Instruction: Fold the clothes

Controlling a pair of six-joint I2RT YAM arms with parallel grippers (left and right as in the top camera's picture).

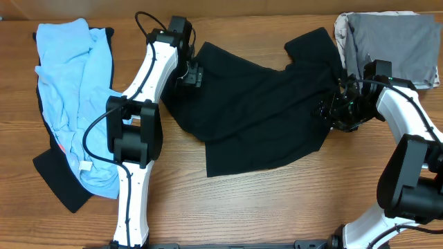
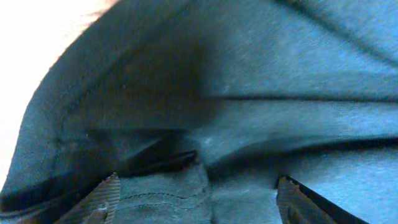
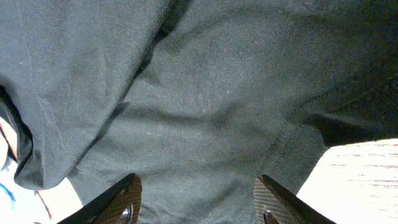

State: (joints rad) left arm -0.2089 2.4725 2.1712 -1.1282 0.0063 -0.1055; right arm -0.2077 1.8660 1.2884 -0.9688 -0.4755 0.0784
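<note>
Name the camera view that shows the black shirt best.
Overhead: it alone shows the whole black shirt, outline and sleeves, lying crumpled. Both wrist views show only close-up dark fabric: folds and a stitched hem.

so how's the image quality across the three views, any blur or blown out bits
Overhead: sharp and evenly lit, though the black shirt reads as a near-flat dark mass with faint folds. Left wrist: the cloth is soft and blurred, and the top-left corner is blown out to white. Right wrist: crisper, with the hem stitching legible, but the table at bottom right is overexposed.
</note>
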